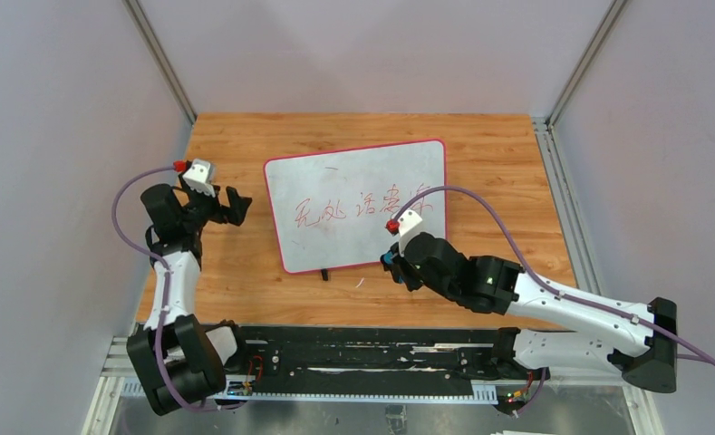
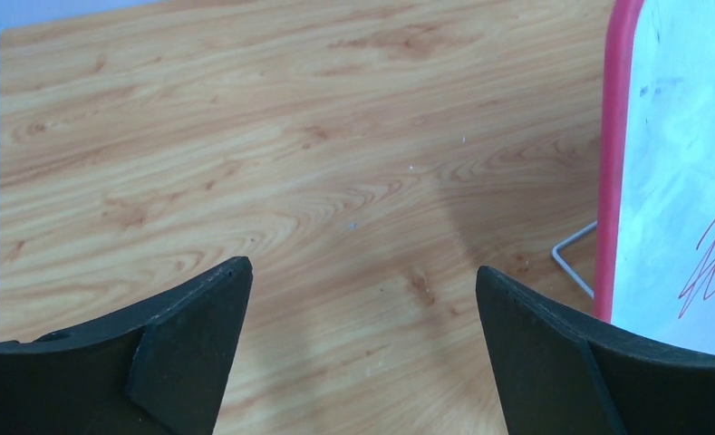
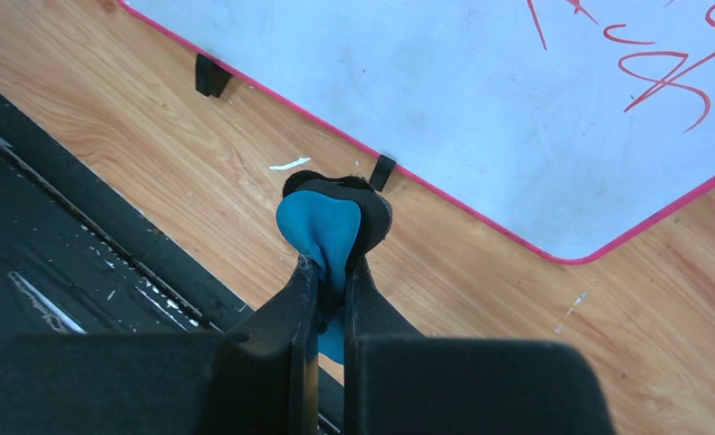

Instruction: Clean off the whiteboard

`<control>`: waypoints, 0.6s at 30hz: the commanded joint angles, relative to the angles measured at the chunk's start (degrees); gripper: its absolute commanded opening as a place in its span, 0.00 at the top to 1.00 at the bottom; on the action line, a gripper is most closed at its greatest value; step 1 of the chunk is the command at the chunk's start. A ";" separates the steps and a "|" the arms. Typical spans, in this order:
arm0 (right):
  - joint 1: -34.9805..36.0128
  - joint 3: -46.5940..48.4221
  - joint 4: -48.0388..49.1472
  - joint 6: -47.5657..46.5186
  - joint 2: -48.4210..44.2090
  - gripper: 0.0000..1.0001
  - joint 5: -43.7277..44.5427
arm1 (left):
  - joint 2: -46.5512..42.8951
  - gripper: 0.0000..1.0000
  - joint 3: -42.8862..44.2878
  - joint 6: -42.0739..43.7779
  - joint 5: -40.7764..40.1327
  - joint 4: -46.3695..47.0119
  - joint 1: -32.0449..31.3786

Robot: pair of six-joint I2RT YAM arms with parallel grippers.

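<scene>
I saw the whiteboard (image 1: 358,204) propped up mid-table (image 1: 498,145), red writing on it. My right gripper (image 3: 331,267) pinched a blue eraser (image 3: 322,231) just off its near edge. My left gripper (image 2: 362,267) gaped wide, left of it.

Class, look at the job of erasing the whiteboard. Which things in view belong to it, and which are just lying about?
Belong to the job:
- whiteboard, with its wire stand
- red writing on it
- blue eraser, pinched in the right fingers

Just lying about:
- white scrap near the board's edge
- left fingers, open and holding nothing
</scene>
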 commanded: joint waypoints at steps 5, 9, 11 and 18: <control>0.65 -1.92 -0.20 0.32 -0.06 0.99 4.46 | 9.53 0.01 11.01 -2.13 19.21 -1.90 8.45; 0.66 -2.24 -0.10 -0.06 -0.64 0.99 5.03 | 15.30 0.03 17.05 -3.59 31.97 -5.87 10.65; 0.60 -2.12 -0.02 -0.46 -0.52 0.99 5.04 | 17.49 0.04 20.11 -1.94 37.59 -10.21 10.58; 0.52 -1.56 0.78 -1.52 -0.32 0.99 4.84 | 22.46 0.11 31.78 21.89 43.11 -40.48 7.20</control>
